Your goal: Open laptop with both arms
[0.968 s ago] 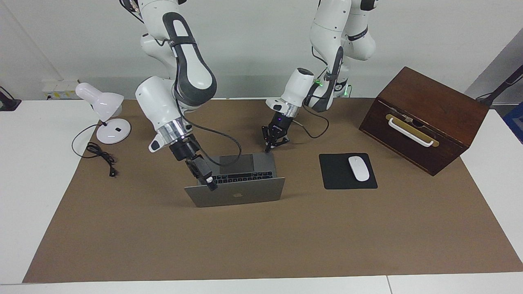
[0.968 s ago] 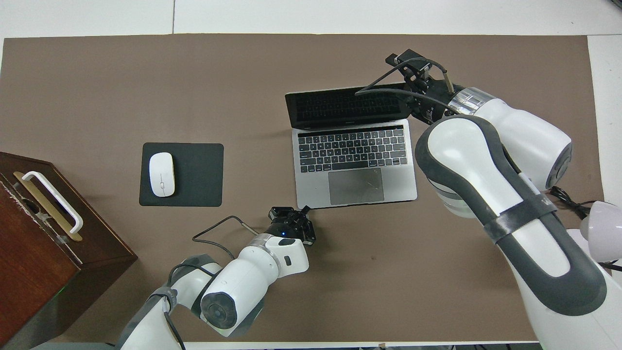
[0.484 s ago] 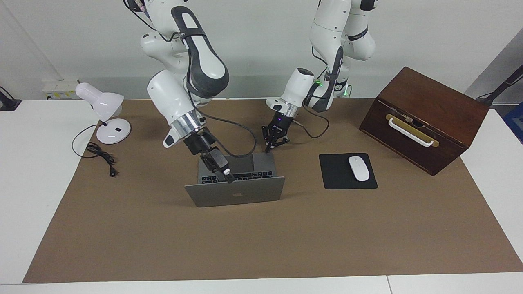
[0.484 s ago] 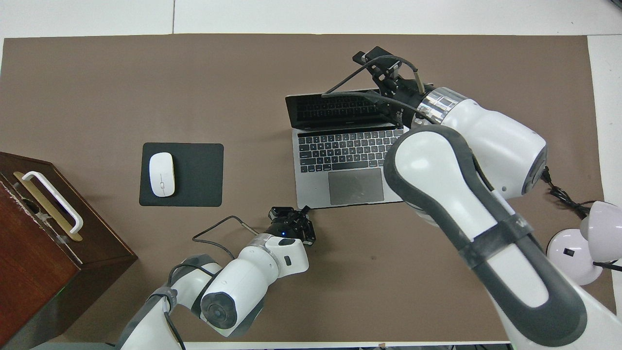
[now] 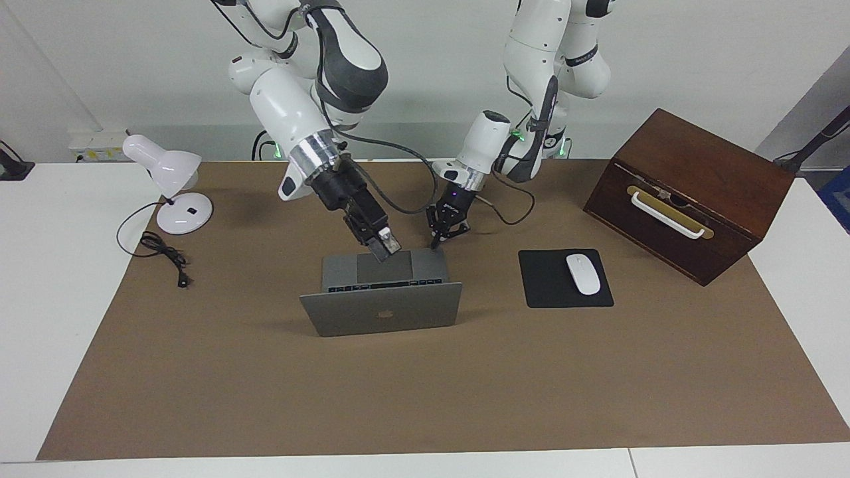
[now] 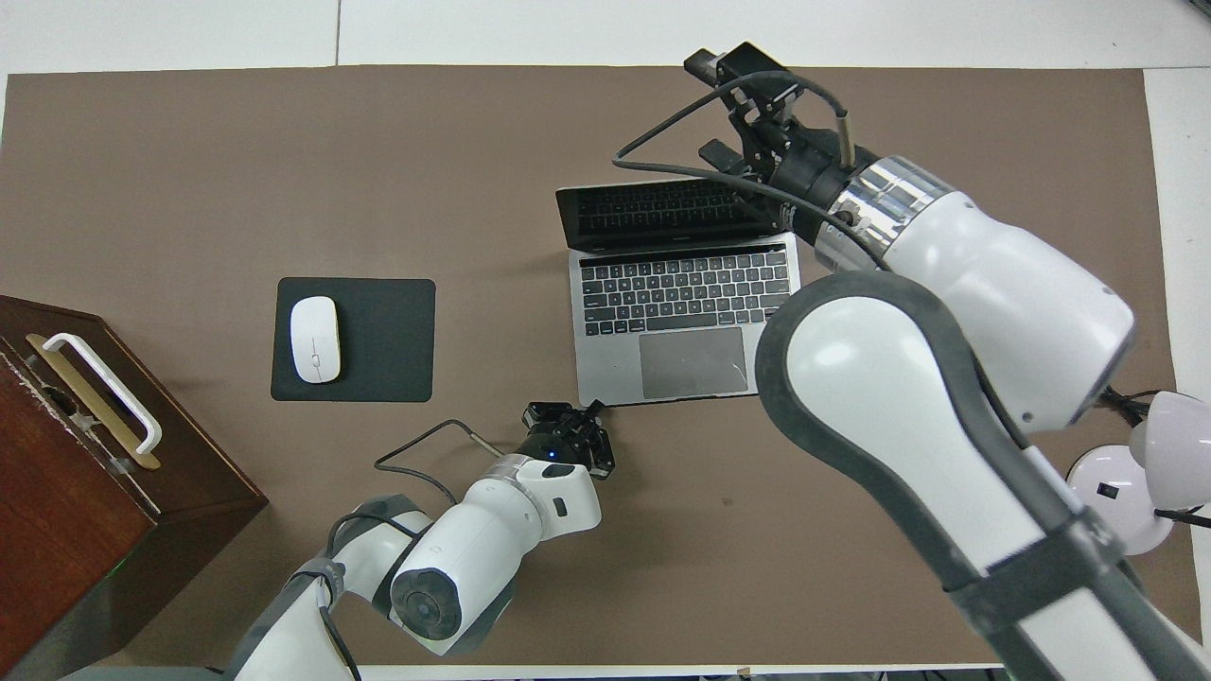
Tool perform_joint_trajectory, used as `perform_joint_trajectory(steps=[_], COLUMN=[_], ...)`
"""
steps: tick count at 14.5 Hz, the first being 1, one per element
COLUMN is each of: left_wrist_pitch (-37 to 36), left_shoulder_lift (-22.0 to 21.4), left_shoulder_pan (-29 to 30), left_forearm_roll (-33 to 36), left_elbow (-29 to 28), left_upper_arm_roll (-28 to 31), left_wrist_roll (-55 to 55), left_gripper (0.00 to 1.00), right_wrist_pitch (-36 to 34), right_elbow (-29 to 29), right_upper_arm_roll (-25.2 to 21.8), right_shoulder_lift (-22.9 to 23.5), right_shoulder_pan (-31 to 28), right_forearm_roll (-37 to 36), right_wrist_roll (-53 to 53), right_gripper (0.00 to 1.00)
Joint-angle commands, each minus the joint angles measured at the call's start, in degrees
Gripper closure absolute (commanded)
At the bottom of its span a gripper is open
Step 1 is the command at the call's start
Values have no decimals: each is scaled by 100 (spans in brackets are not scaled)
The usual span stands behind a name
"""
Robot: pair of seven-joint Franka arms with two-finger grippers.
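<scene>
The silver-grey laptop (image 5: 382, 315) stands open on the brown mat, its lid with the dark logo raised steeply. Its black keys (image 6: 683, 293) and grey trackpad (image 6: 693, 362) show in the overhead view. My right gripper (image 5: 384, 248) hangs in the air above the lid's top edge, clear of the lid; in the overhead view the right gripper (image 6: 711, 106) covers the lid's top corner. My left gripper (image 5: 437, 244) points down at the base's corner nearest the robots, toward the left arm's end, and it also shows in the overhead view (image 6: 572, 413).
A black mouse pad (image 5: 551, 292) with a white mouse (image 5: 583, 273) lies beside the laptop toward the left arm's end. A dark wooden box (image 5: 690, 192) with a white handle stands at that end. A white desk lamp (image 5: 169, 179) and its cord are at the right arm's end.
My right gripper has left the lid's top edge and risen above it. The lid stays up, a little steeper. The left gripper has not moved.
</scene>
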Motion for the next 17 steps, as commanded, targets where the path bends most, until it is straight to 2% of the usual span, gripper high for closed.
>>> perform_joint_trajectory(steps=[1,4,6,8,9,13,17], left_wrist_pitch=[117,117,108,108,108,108,99], left_shoulder_lift=[244,139,42,-63,-125,-274,-423], left_shoulder_pan=[-19,-10,8,8,-1,-1,-1], left_forearm_roll=[-107,-203,-212,-212,-212,-212,-212], left_elbow=[154,137,93,67,14,-223,-293], left_upper_arm_roll=[95,87,86,86,86,86,86], left_wrist_roll=[40,-13,-127,-250,-251,-268,-653], left_gripper=[100,100,100,100,100,100,100], right_wrist_pitch=[-157,-797,-1438,-2324,-2764,-4399,-5788], right_elbow=[608,1161,1601,1734,1926,2042,2042], right_upper_arm_roll=[52,44,43,52,44,26,-123], right_shoulder_lift=[60,261,472,543,543,491,263], right_shoulder_pan=[-358,-727,-1060,-1508,-1667,-2273,-2442], right_forearm_roll=[-33,-743,-1786,-2850,-3151,-4250,-5216], right_wrist_roll=[-882,-1746,-1774,-1853,-1958,-2450,-2390], right_gripper=[1,1,1,1,1,1,1])
